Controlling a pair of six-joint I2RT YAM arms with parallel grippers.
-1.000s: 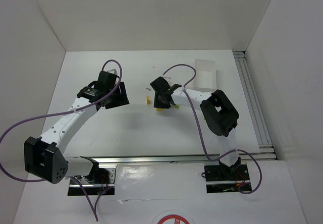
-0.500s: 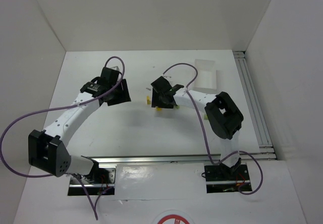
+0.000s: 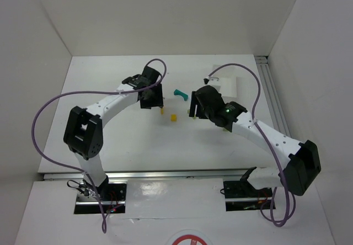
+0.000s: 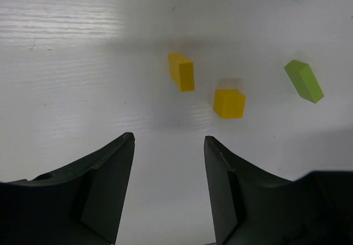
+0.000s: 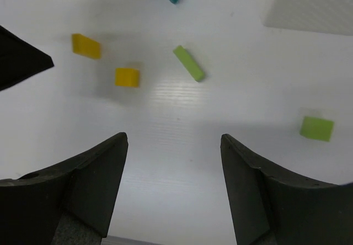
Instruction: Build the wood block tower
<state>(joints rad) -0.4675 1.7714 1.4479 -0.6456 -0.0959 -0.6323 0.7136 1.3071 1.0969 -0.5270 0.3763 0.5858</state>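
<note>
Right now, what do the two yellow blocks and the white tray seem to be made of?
The oblong yellow block and the yellow cube are probably painted wood: flat matte colour, crisp square edges, no shine. The white rectangular tray is likely thin plastic: smooth, pale walls that look faintly translucent. No grain or seams show, so neither is certain.

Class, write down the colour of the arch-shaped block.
The arch-shaped block is teal, clearest in the top external view.

White arms (image 3: 110, 102), black joints (image 3: 83, 134)
Purple cables (image 3: 41, 112) loop behind the black left tool (image 4: 169, 139) and right tool (image 5: 174, 137); green light (image 3: 226, 111) behind the right.
</note>
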